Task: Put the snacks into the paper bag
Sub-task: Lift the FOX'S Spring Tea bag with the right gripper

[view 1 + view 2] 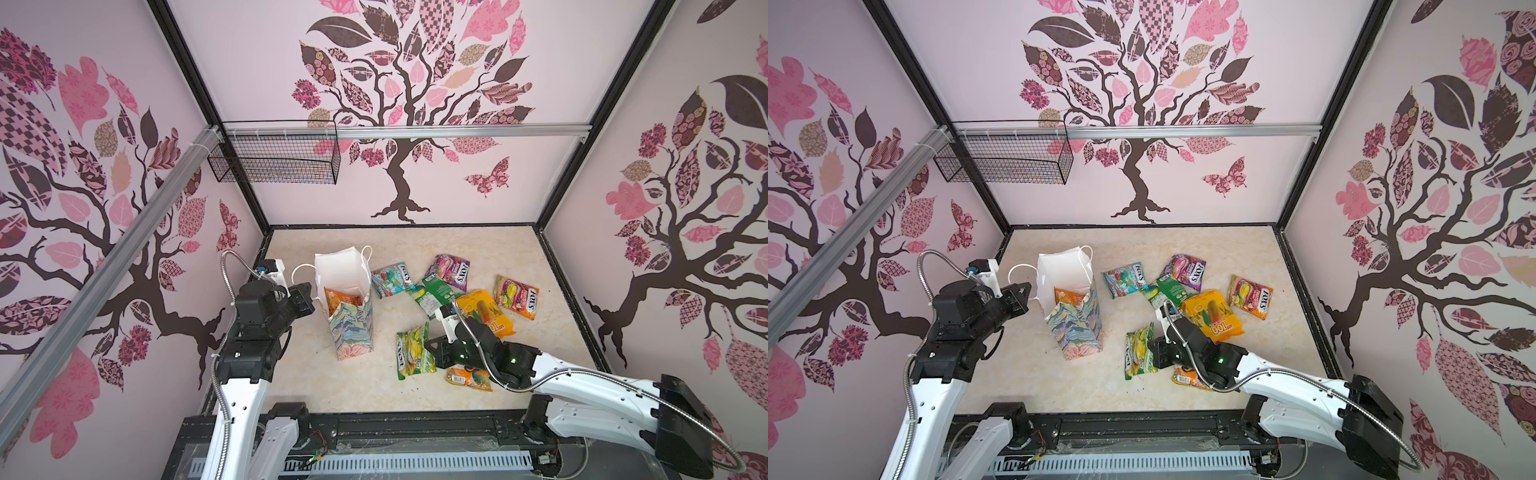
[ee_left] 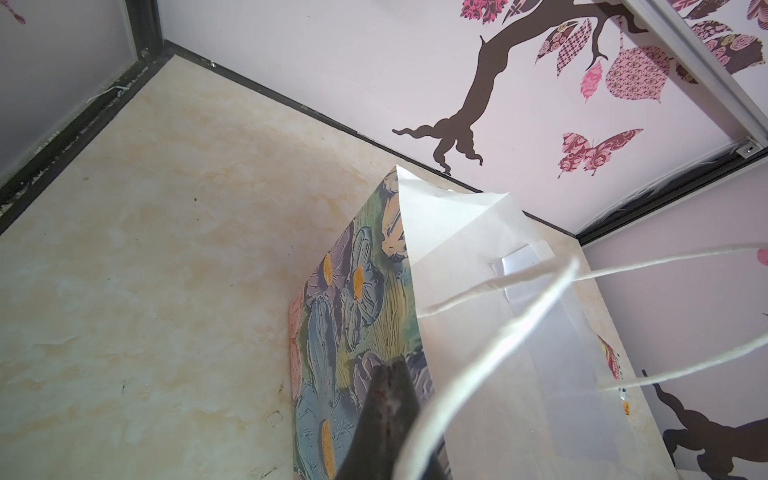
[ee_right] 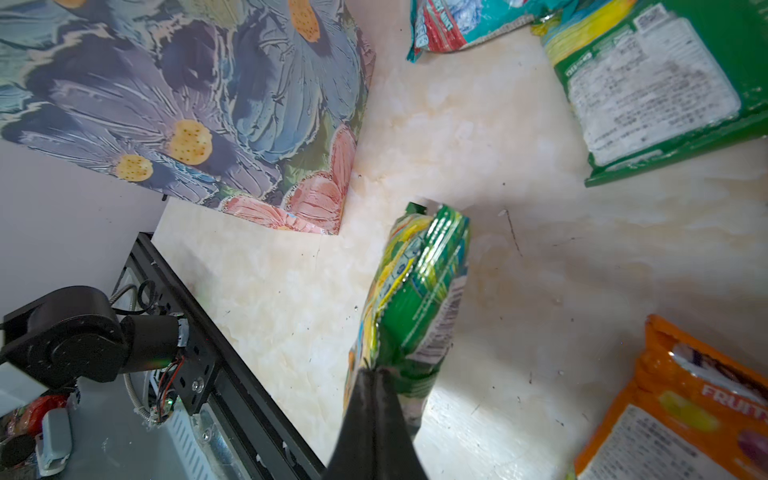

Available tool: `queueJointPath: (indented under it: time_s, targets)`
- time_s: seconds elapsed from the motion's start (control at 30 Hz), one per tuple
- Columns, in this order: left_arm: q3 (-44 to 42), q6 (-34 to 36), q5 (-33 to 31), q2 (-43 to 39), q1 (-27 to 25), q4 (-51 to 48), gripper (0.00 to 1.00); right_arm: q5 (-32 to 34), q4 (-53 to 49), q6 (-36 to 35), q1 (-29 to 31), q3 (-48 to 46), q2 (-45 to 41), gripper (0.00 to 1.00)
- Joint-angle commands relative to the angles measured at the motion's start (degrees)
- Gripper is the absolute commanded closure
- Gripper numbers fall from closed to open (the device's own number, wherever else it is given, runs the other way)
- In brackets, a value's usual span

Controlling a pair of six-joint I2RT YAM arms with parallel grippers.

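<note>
Near the front edge of the pale marble-look table (image 1: pixel 332 390), just beside the tall floral-print paper bag (image 1: pixel 353 332) whose rim the left gripper (image 2: pixel 390 370) is close to, the right gripper (image 3: pixel 376 374) clamps the edge seam of a green-and-yellow glossy plastic pouch (image 3: pixel 415 291), seemingly light, limp and slippery.

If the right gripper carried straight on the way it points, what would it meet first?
Probably the paper bag: the right gripper, jaws shut on a green-yellow pouch, points across bare table at its lower floral side. Depth is unclear; it might only clip the corner.
</note>
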Motion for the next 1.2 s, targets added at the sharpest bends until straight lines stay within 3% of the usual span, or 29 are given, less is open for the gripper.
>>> queueJointPath:
  time_s: [0.0, 0.57, 1.17]
  targets:
    - [0.8, 0.3, 0.2, -0.6, -0.1, 0.8, 0.98, -0.2, 1.1, -1.9, -0.4, 3.8, -1.6, 1.0]
    - [0.6, 0.3, 0.2, -0.9, -0.1, 0.5, 0.97, 1.5, -0.4, -4.7, -0.5, 10.2, -2.9, 1.0]
    - [0.6, 0.3, 0.1, -1.3, -0.1, 0.3, 0.97, -0.1, -6.9, -11.4, -0.6, 26.1, 1.1, 1.0]
